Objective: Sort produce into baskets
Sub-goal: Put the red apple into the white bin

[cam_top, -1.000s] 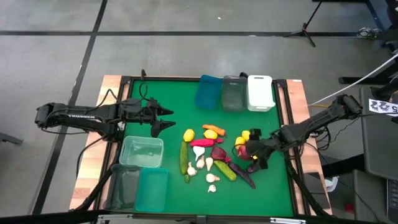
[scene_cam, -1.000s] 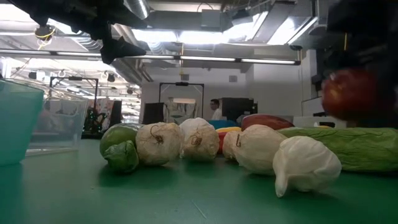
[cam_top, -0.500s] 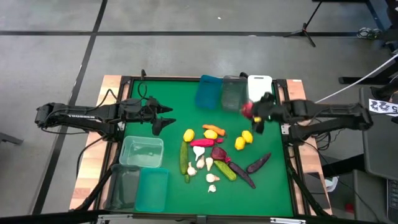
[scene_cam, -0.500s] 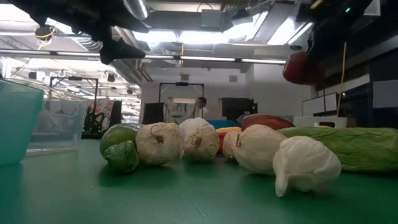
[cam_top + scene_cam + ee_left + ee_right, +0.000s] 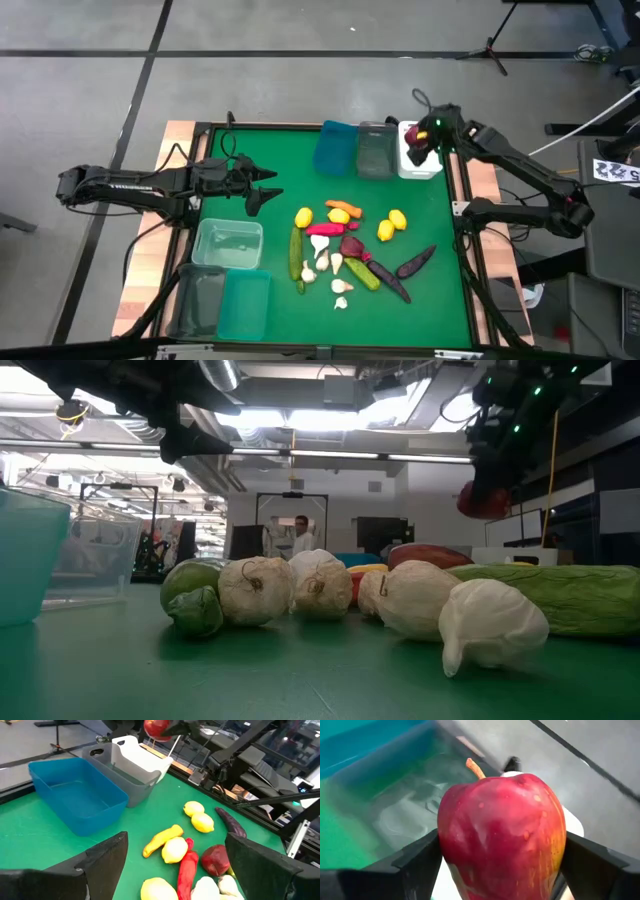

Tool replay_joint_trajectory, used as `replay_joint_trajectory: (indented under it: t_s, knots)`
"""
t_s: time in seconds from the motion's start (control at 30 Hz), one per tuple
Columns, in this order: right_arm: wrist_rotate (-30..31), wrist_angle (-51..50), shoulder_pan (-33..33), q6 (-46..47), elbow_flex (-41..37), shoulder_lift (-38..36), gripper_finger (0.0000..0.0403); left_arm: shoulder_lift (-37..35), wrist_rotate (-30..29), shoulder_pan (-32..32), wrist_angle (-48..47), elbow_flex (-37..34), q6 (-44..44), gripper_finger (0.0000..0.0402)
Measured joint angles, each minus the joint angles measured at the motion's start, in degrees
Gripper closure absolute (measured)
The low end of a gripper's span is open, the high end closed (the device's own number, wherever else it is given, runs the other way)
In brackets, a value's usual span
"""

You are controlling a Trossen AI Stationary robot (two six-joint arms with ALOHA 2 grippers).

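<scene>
A red apple [image 5: 502, 835] hangs over the white basket [image 5: 432, 130] at the table's far right, with my right gripper [image 5: 418, 152] shut on it. The apple also shows in the low view [image 5: 485, 500] and the left wrist view [image 5: 157, 727]. The other produce [image 5: 345, 250] lies in a heap on the green mat: lemons, a carrot, a pink pepper, cucumbers, garlic, eggplants and another apple. My left gripper [image 5: 268, 187] stands open above the mat's left part, with nothing between its fingers. My right gripper pinches the apple between its two fingers, one finger [image 5: 415, 860] on each of the apple's opposite sides [image 5: 451, 845]. The fingers slant down from the table's right side. The apple is lifted clear above the white basket, its stem [image 5: 475, 768] pointing away from the wrist.
A blue basket [image 5: 336, 148] and a grey-clear basket [image 5: 376, 150] stand left of the white one along the far edge. A pale clear basket [image 5: 228, 245], a dark clear basket [image 5: 200, 300] and a teal basket [image 5: 245, 305] stand at the near left. A person stands in the room behind.
My right gripper has swung from the produce heap toward the table's far edge, rising and turning, and has carried the apple to a place above the white basket. A dark eggplant that lay under it now shows on the mat.
</scene>
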Motion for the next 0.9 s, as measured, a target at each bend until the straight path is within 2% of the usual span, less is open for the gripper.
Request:
replay_joint_trajectory:
  t_s: [0.2, 0.47, 0.9]
  knots:
    - [-1.6, 3.3, -7.6, -0.1, 0.0, 9.5, 0.0059, 0.0, -1.2, 0.0, 0.0, 0.0, 0.0, 0.0073]
    - [2.2, 6.1, -9.9, -1.7, 0.0, 22.1, 0.0038, 0.0, -1.2, 0.0, 0.0, 0.0, -1.1, 0.0073]
    - [-0.7, 7.6, -9.9, -7.6, 0.0, 21.0, 0.0026, 0.0, -1.2, 0.0, -0.1, 0.0, -1.1, 0.0073]
